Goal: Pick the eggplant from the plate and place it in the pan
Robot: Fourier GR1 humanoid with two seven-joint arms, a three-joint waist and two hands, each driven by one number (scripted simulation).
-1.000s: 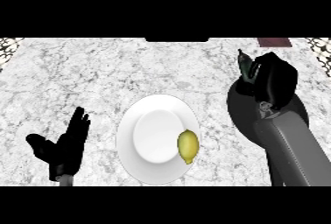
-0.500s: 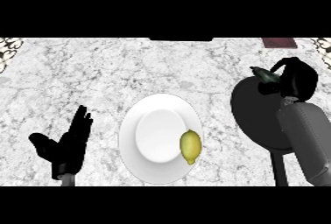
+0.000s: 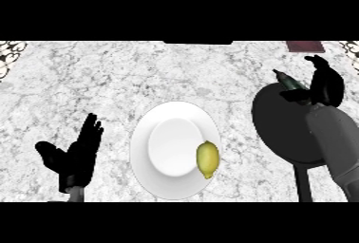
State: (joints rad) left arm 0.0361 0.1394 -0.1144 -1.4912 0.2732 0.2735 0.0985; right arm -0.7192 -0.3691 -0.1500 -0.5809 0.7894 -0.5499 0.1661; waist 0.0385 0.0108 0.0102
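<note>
- Right hand [image 3: 325, 85]: black, at the far right of the counter, over the far rim of the pan; its fingers are curled round a slim dark green-grey object, seemingly the eggplant [image 3: 288, 81], whose narrow stem end sticks out to the left above the pan's far edge.
- Left hand [image 3: 76, 155]: black, fingers straight and spread, holding nothing, resting at the lower left, well apart from the plate.
- Round black pan [image 3: 280, 128]: flat and matt, lying right of the plate; its thin dark handle runs toward the near edge. The grey right forearm [image 3: 335, 142] covers its right side.
- Round white plate [image 3: 165, 182]: smooth, with a shallow raised centre, in the middle of the counter.
- Yellow-green lemon-shaped fruit [image 3: 207, 159]: oval with a pointed near end, lying on the plate's right rim.
- White-grey marbled stone counter [image 3: 105, 80]: veined surface, bare across the far and left areas; a gap of bare counter separates plate and pan.
- Dark red flat object [image 3: 306, 46]: at the far right edge.
</note>
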